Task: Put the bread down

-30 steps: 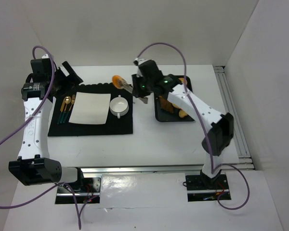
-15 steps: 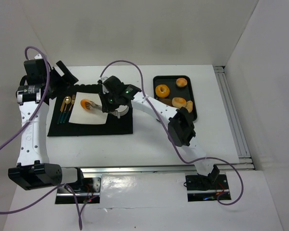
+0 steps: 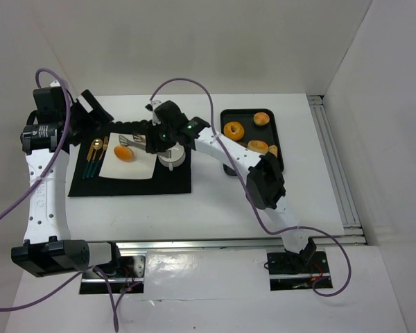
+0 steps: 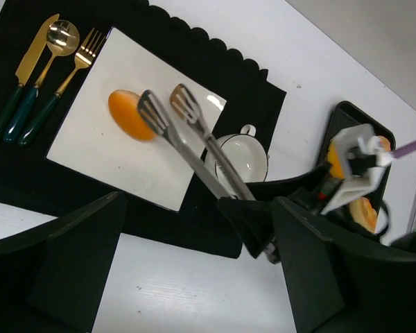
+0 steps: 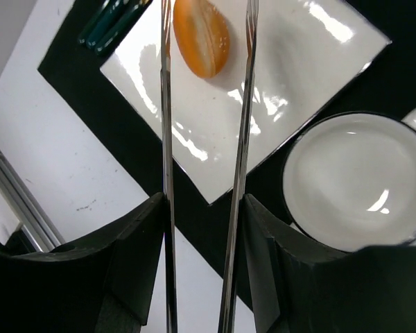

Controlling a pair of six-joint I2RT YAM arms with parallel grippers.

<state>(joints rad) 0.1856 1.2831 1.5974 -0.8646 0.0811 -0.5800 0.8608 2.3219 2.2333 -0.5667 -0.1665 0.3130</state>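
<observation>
- White square plate (image 3: 142,166) sits on a black placemat (image 3: 173,182) on the left half of the worktop. Gold cutlery (image 3: 96,156) lies just beside the plate's left edge.
- The orange oval bun (image 5: 201,35) lies flat on the left half of the plate, with nothing gripping it. Its long axis runs roughly left to right across the plate, nearly in line with the tongs and a little askew of them.
- A white cup (image 3: 171,154) stands on the placemat just beside the plate's right edge, toward its far corner.
- The metal tongs (image 4: 194,149) reach leftward over the plate. Their two blades are spread apart above the bun; whether either blade touches it cannot be told.
- The right gripper (image 5: 202,208) is above the cup. Its fingers (image 5: 142,236) press on the outer sides of the tongs' two arms, partly closed, and they hold only the tongs.
- The left gripper (image 3: 90,111) hangs over the far left corner of the worktop, fingers wide apart with nothing between them.
- A black tray (image 3: 246,118) near the far right edge of the worktop carries a doughnut (image 3: 234,130) and, beyond it, a round bun (image 3: 261,118).
</observation>
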